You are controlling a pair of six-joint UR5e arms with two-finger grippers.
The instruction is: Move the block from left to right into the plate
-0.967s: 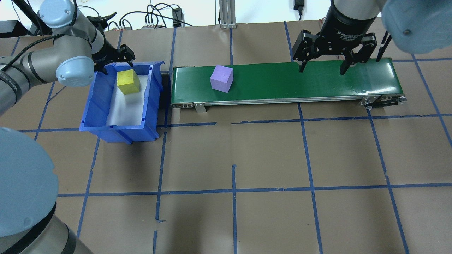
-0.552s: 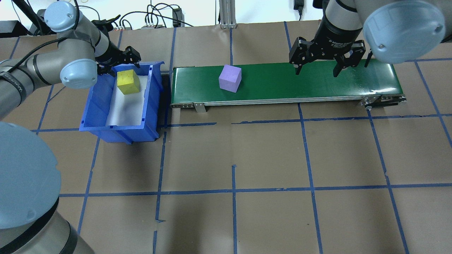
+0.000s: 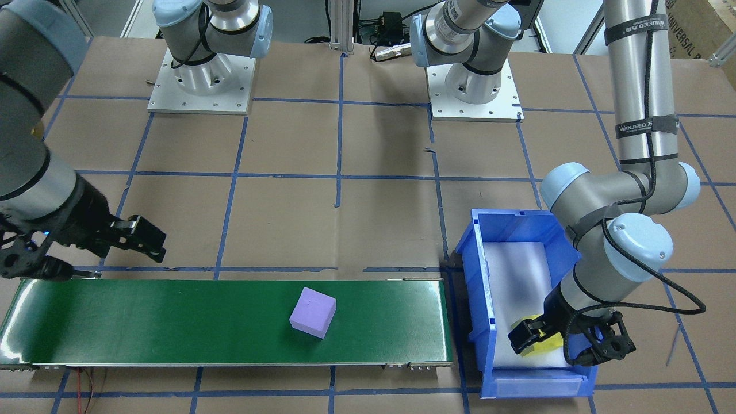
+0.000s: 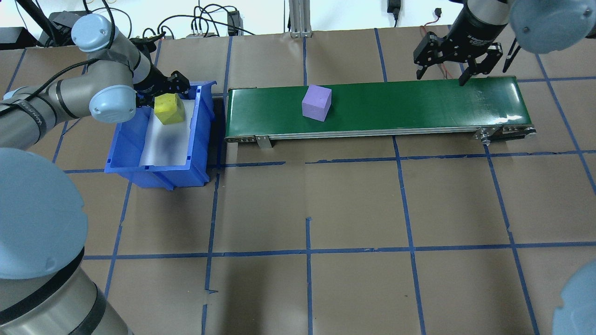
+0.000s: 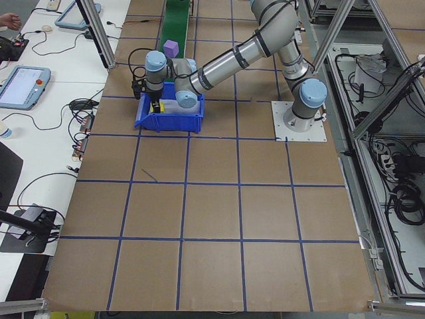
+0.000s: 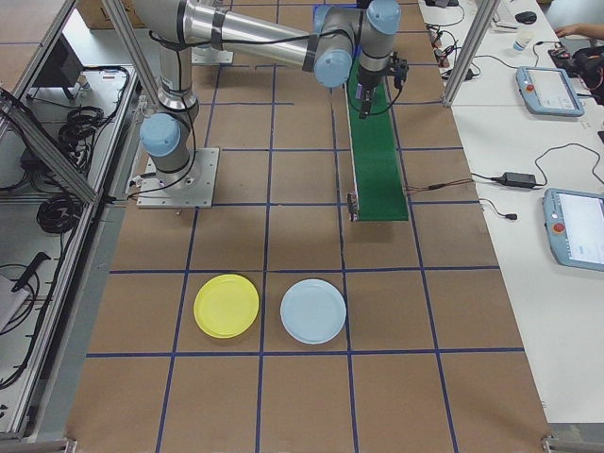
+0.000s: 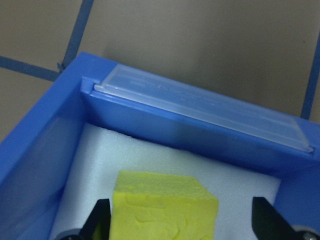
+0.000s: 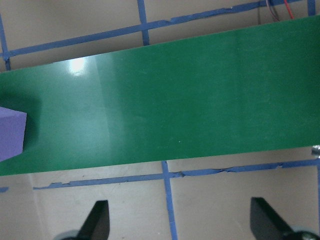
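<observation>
A purple block [image 4: 316, 103] [image 3: 312, 312] lies on the green conveyor belt [image 4: 419, 104], left of its middle in the overhead view. A yellow block [image 4: 169, 108] [image 7: 162, 207] sits on the white foam at the far end of the blue bin [image 4: 200, 139]. My left gripper [image 4: 163, 90] [image 3: 566, 345] [image 7: 181, 227] is open, its fingers on either side of the yellow block. My right gripper [image 4: 441, 77] [image 8: 180, 222] hangs open and empty at the belt's far edge, near its right end. The yellow plate [image 6: 226, 305] lies on the table past the belt's right end, visible only in the exterior right view.
A light-blue plate [image 6: 313, 310] lies beside the yellow one. Brown paper with blue tape lines covers the table [image 4: 354, 209]. Cables and a metal post [image 4: 298, 18] run along the far edge. Both arm bases [image 3: 201, 80] stand on the robot's side.
The purple block has travelled right along the belt. My right gripper moved right and toward the belt's far edge. My left gripper shifted right, over the yellow block.
</observation>
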